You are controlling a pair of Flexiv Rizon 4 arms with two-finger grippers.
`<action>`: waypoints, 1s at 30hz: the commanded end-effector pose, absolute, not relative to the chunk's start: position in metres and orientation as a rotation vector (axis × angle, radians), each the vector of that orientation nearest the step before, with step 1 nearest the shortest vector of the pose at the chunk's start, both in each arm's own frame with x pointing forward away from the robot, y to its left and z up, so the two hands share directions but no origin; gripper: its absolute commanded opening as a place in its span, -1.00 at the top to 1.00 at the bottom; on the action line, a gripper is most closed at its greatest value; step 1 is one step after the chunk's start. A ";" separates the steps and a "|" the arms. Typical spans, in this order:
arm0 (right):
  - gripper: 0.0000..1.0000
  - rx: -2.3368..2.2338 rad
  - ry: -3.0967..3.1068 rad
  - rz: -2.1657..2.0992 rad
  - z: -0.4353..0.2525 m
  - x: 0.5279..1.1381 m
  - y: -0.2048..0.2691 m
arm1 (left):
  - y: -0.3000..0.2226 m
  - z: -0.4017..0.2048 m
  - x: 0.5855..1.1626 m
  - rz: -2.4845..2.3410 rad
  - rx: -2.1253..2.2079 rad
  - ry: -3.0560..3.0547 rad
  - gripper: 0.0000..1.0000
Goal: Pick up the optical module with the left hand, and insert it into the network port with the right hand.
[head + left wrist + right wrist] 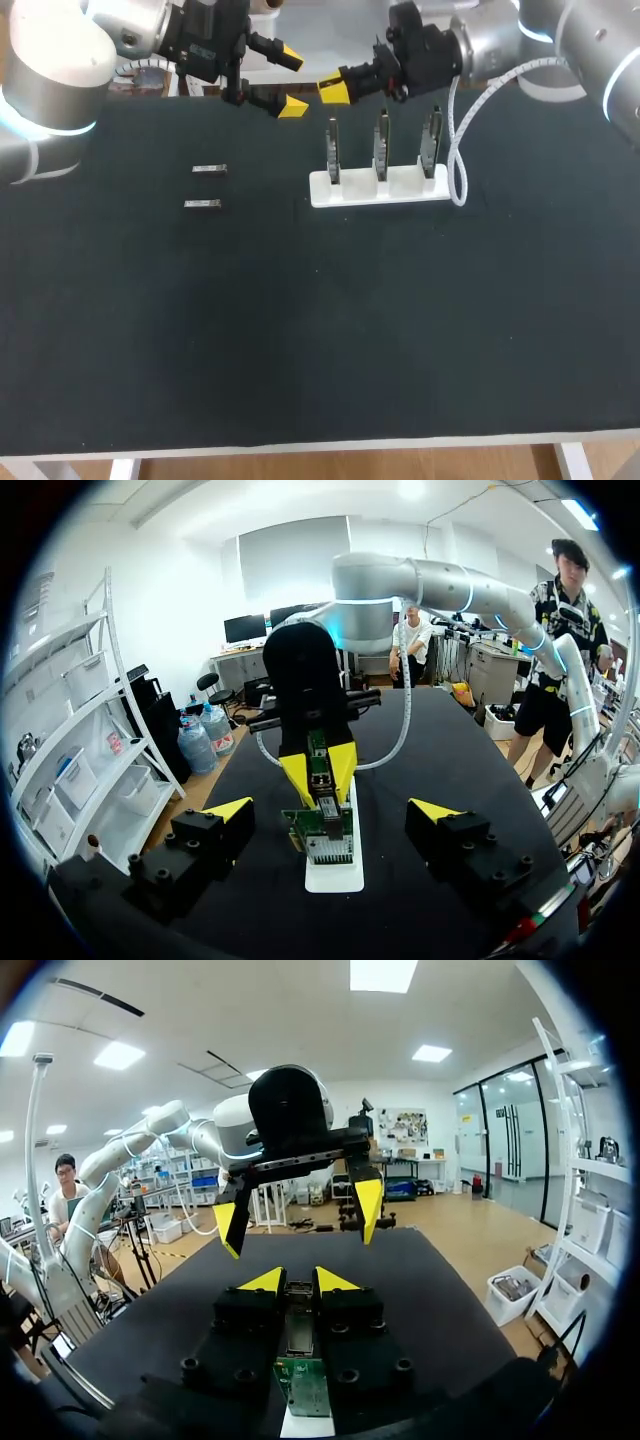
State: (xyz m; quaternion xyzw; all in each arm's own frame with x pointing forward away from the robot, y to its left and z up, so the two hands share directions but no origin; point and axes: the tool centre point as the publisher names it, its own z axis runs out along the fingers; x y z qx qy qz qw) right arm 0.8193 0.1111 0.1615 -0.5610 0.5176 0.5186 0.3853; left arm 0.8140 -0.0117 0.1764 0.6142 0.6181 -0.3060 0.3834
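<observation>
Left wrist view: optical module (320, 770) clamped in the narrow right jaws, just above the end port board (322, 840) of a white rack (380, 188) at the counter's (320, 330) far side. Left jaws wide, holding nothing, facing the right jaws. Spare module (209, 169) and second spare module (202, 204) lie left of the rack.

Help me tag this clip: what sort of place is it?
Probably a robotics lab bench: left arm and right arm over a black table, a white rack holding three circuit boards.
</observation>
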 end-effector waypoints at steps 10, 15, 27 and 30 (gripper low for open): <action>1.00 -1.506 1.258 1.402 0.156 0.827 0.113 | -0.012 0.177 0.813 -0.776 1.564 1.579 -1.00; 1.00 -1.507 1.258 1.400 0.156 0.826 0.114 | -0.012 0.177 0.813 -0.776 1.564 1.579 -1.00; -1.00 -1.507 1.258 1.400 0.156 0.826 0.114 | -0.012 0.177 0.813 -0.776 1.564 1.579 -1.00; -1.00 -1.507 1.258 1.400 0.156 0.826 0.114 | -0.012 0.177 0.813 -0.776 1.564 1.579 -1.00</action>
